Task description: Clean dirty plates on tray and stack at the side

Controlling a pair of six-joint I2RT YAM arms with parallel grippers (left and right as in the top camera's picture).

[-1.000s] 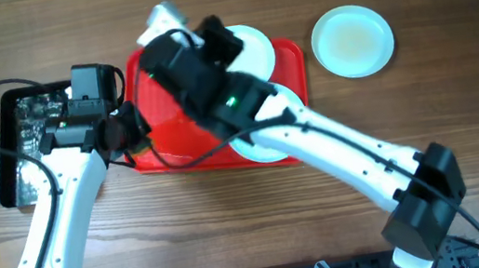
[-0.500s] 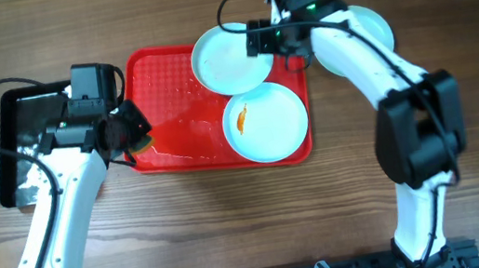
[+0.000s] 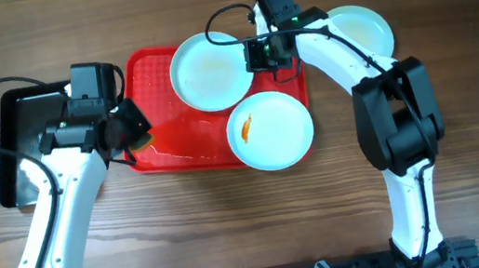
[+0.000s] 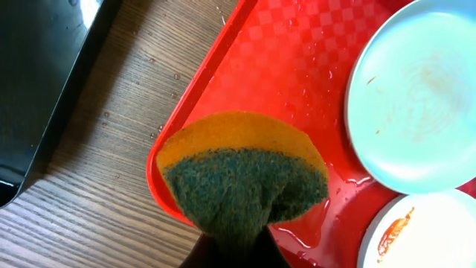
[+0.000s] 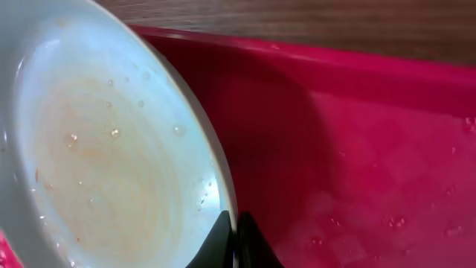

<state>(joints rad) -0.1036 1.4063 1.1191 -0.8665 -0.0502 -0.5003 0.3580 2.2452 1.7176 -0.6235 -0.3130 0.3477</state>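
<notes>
The red tray point(image 3: 168, 92) lies mid-table. My right gripper point(image 3: 252, 55) is shut on the right rim of a smeared plate point(image 3: 207, 71) and holds it over the tray's back; the plate point(image 5: 97, 156) and jaws point(image 5: 234, 238) show in the right wrist view. A second plate point(image 3: 270, 130) with an orange smear sits at the tray's front right corner. A third plate point(image 3: 355, 33) lies on the table at the back right. My left gripper point(image 3: 126, 131) is shut on a yellow-green sponge point(image 4: 242, 171) over the tray's left edge point(image 4: 167, 141).
A glossy black tray point(image 3: 20, 141) lies left of the red tray, under my left arm. Water drops and a small puddle point(image 4: 349, 179) wet the red tray's floor. Bare wooden table surrounds both trays.
My right gripper has moved the held plate to the left over the tray's back. The front plate has shifted slightly right. My left arm has stayed put with the sponge.
</notes>
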